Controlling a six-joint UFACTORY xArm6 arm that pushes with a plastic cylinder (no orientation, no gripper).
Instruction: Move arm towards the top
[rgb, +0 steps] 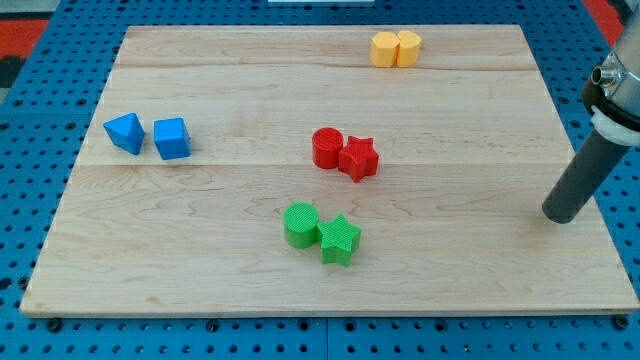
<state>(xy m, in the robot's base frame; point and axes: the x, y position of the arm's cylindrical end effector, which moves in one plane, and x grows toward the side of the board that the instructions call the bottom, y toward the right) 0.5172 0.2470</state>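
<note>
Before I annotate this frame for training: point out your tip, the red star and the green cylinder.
my tip (561, 212): camera view, the rod's lower end.
red star (359, 157): camera view, its top face.
green cylinder (300, 219): camera view, its round top.

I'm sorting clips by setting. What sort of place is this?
Probably a robotics lab bench: a pale wooden board on a blue perforated base, small coloured plastic blocks in pairs, and my tip near the view's right edge, apart from them.

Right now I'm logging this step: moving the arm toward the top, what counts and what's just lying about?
In the job:
my tip, near the view's right edge, far from every block
wooden board

Lying about:
yellow blocks
red cylinder
red star
green cylinder
green star
blue blocks
</note>
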